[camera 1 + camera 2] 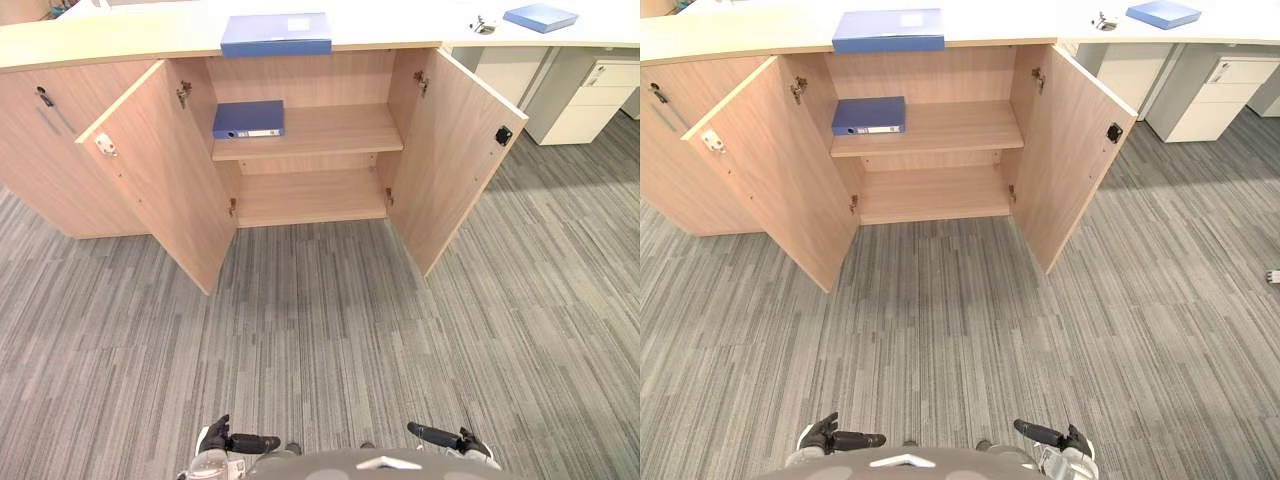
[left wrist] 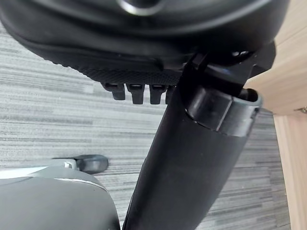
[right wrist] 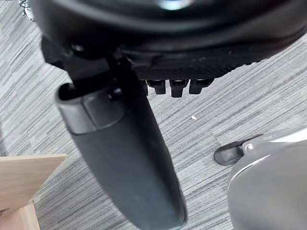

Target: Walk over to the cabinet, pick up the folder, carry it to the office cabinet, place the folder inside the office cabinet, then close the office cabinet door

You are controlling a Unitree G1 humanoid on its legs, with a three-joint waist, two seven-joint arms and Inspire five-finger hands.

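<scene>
Nearest me, low in the head views, are my two hands: left hand and right hand. Both are over the grey striped carpet and both are empty, fingers loose and uncurled. Ahead, the wooden office cabinet sits under the long table with its two doors swung wide, left door and right door.

I count three blue folders. The table folder lies flat at the table's front edge, right above the opening. The shelf folder lies on the left half of the upper shelf, its labelled spine towards me. The far folder lies on the table well to the right, near a small metal object. White drawer units stand beyond the right door.
</scene>
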